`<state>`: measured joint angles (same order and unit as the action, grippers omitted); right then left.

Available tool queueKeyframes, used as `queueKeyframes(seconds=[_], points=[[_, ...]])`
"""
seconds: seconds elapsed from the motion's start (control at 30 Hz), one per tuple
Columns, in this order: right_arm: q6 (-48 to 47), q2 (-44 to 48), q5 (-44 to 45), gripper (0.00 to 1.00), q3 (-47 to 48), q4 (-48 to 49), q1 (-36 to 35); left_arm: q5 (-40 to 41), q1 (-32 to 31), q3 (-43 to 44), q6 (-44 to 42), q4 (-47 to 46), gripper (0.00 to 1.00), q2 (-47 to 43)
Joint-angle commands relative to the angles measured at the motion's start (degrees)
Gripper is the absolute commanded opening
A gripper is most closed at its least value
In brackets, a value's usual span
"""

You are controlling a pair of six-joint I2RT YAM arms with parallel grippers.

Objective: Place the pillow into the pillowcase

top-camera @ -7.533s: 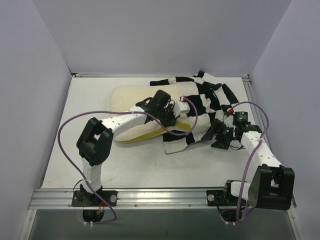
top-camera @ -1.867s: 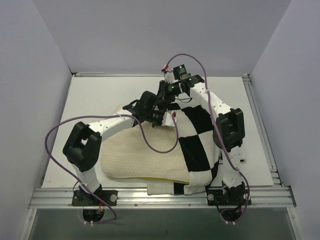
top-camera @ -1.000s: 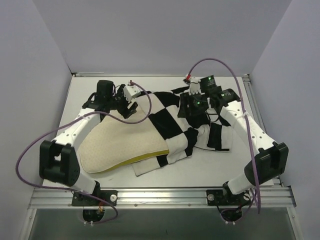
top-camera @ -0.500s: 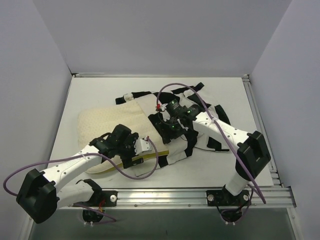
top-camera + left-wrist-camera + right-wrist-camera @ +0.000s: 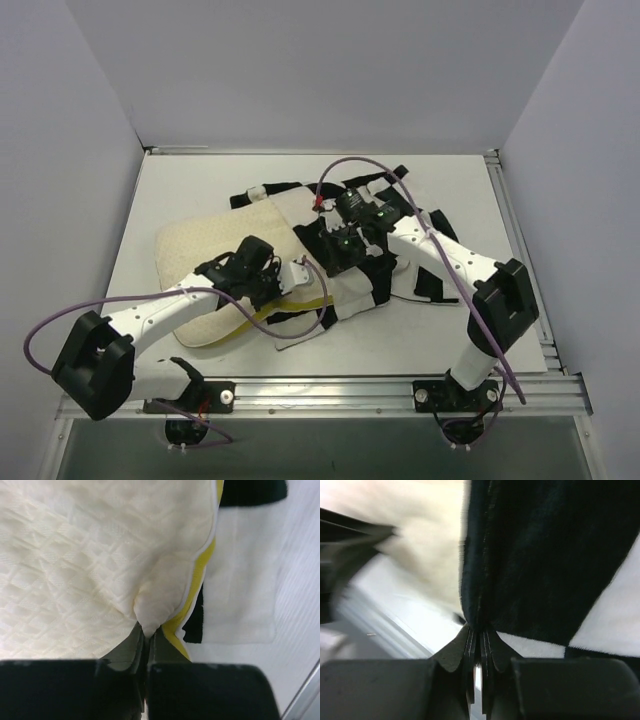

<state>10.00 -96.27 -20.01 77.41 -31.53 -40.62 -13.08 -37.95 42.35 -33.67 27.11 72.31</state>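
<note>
The cream quilted pillow [image 5: 200, 250] lies left of centre, its right end under the black-and-white checkered pillowcase [image 5: 385, 265]. My left gripper [image 5: 292, 280] is at the pillow's near yellow edge. In the left wrist view it [image 5: 148, 631] is shut on a pinched fold of the pillow [image 5: 90, 555] beside the yellow side strip [image 5: 197, 580]. My right gripper [image 5: 335, 247] sits over the case's left edge. In the right wrist view it [image 5: 480, 628] is shut on a black hem of the pillowcase [image 5: 545, 555].
A white flap of the case [image 5: 240, 595] lies flat on the table beside the pillow's edge. The table's metal front rail [image 5: 320, 395] runs along the near side. Purple cables [image 5: 60, 320] loop off both arms.
My left gripper has moved outward along the pillow's near edge and closed on it. My right gripper has closed on the pillowcase hem and shifted clearly to the left.
</note>
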Motion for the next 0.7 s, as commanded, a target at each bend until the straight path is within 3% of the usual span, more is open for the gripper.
queueKeyframes(seconds=[0.0, 0.07, 0.13, 0.27, 0.3, 0.4, 0.5, 0.67], points=[[8.5, 5.3, -23.4, 0.00, 5.9, 5.9, 2.8, -11.3, 0.1, 9.2, 14.0, -10.6, 0.00, 2.3], [20.2, 5.8, -32.0, 0.00, 5.1, 11.3, 1.3, -13.6, 1.2, 12.2, 22.1, -16.6, 0.00, 2.9], [24.5, 6.1, -34.9, 0.00, 2.6, 18.4, -0.2, -14.5, 3.6, 13.5, 26.5, -19.1, 0.00, 2.5], [28.2, 4.7, -29.0, 0.00, -2.1, 22.8, 5.9, -12.8, 5.8, 13.3, 33.4, -21.3, 0.00, -0.9], [29.9, 4.8, -28.2, 0.00, -3.7, 24.0, 10.5, -11.8, 6.0, 12.9, 34.9, -21.5, 0.00, -1.7], [23.1, 6.6, -20.3, 0.00, -5.6, 22.4, 13.9, -11.2, 6.8, 12.6, 37.1, -21.3, 0.00, -3.4], [17.8, 8.0, -19.2, 0.00, -4.9, 19.8, 10.8, -12.0, 7.0, 12.6, 39.4, -22.4, 0.00, -3.1], [18.0, 4.4, -31.4, 0.00, -0.4, 19.0, -1.0, -9.2, 6.0, 12.5, 38.6, -22.6, 0.00, -0.1]])
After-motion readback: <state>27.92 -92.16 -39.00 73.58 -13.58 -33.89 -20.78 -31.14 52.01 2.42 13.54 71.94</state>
